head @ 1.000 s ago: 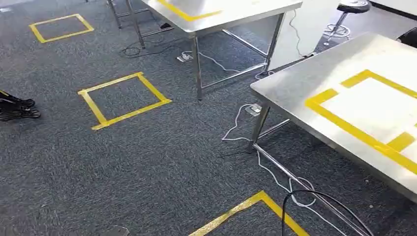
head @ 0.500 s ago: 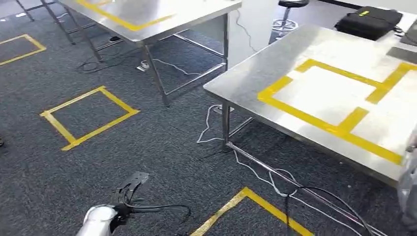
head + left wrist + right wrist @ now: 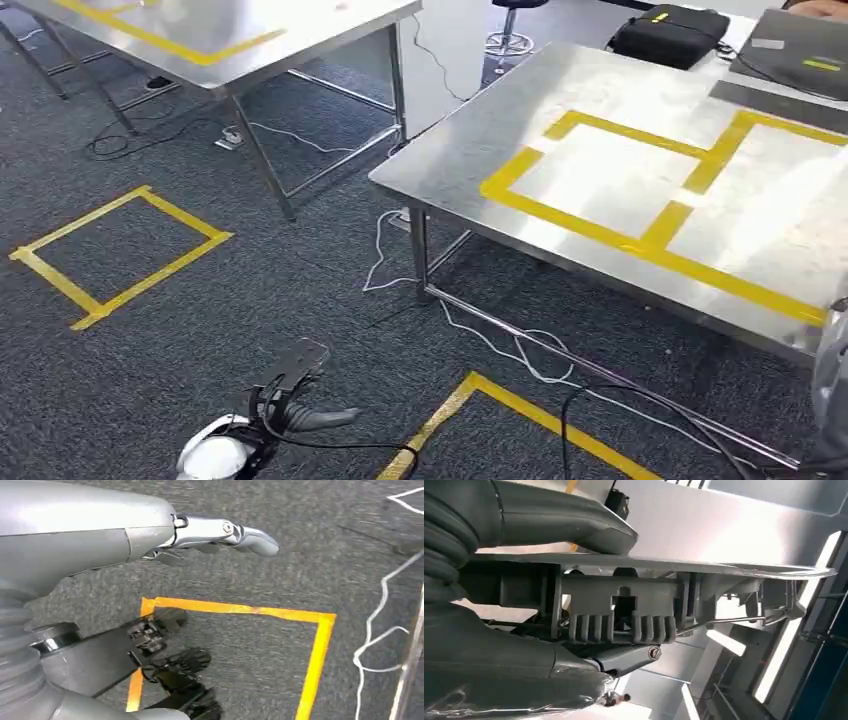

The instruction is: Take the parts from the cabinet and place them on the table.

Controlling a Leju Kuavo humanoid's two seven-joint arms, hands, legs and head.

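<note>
- The robot's left hand (image 3: 290, 400) hangs low over grey carpet (image 3: 200, 330), fingers apart and holding nothing, just left of a yellow tape corner (image 3: 470, 385).
- Its right hand (image 3: 574, 630) grips a grey moulded part (image 3: 624, 612) wrapped in clear plastic.
- A steel table (image 3: 450, 170) marked with yellow tape rectangles (image 3: 640, 235) stands to the right; a second table (image 3: 260, 60) sits far left.

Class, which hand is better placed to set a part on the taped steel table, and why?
Right. The right hand grips a grey ribbed part and is on the table's side. The left hand hangs low over the carpet, holding nothing.
</note>
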